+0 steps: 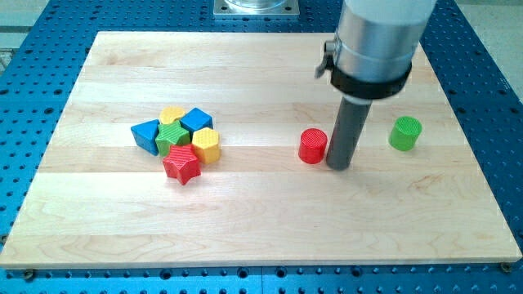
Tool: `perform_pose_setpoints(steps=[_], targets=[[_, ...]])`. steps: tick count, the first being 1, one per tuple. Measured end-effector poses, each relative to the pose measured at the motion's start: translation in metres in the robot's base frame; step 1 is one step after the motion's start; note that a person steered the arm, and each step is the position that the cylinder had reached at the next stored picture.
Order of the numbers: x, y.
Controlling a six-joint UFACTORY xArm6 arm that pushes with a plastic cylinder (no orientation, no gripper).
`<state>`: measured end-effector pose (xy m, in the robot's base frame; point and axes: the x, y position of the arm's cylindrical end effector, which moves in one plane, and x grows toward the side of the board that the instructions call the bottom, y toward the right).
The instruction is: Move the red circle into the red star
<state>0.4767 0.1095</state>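
From my remote seat, the nearest strip of the wooden board (pixel 261 237) along the view's bottom is bare, a broad band of open wood running the whole width to the front edge, with the blue perforated table (pixel 490 122) showing around every side. Moving up, the red star (pixel 181 165) sits at the near end of a tight cluster on the view's left; touching or just beside it are a yellow block (pixel 207 145) to its right, a green star (pixel 172 135) above it, a blue block (pixel 146 135) at the cluster's left, a blue cube (pixel 196 121) and a second yellow block (pixel 172 114) at the far side. Between the star and the red circle (pixel 312 145) lies open wood with nothing in the lane. My tip (pixel 340 166) is just beside the red circle on the view's right (touching or a hair apart, I cannot tell which). There is no claw on this rig, only the dark rod under a grey cylinder, so nothing is grasped or released. A green cylinder (pixel 404 132) stands apart to the right of the rod, near the board's right edge. The far part of the board is clear wood up to a metal mount (pixel 256 7) at the top. I can read no writing or labels anywhere.
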Motion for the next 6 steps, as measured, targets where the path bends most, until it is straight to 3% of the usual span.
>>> perform_pose_setpoints(steps=[1,2,3,4,5,6], targets=[[-0.016,-0.002],[0.003,-0.097],[0.027,-0.102],[-0.018,-0.088],[-0.009,-0.126],[0.038,-0.176]])
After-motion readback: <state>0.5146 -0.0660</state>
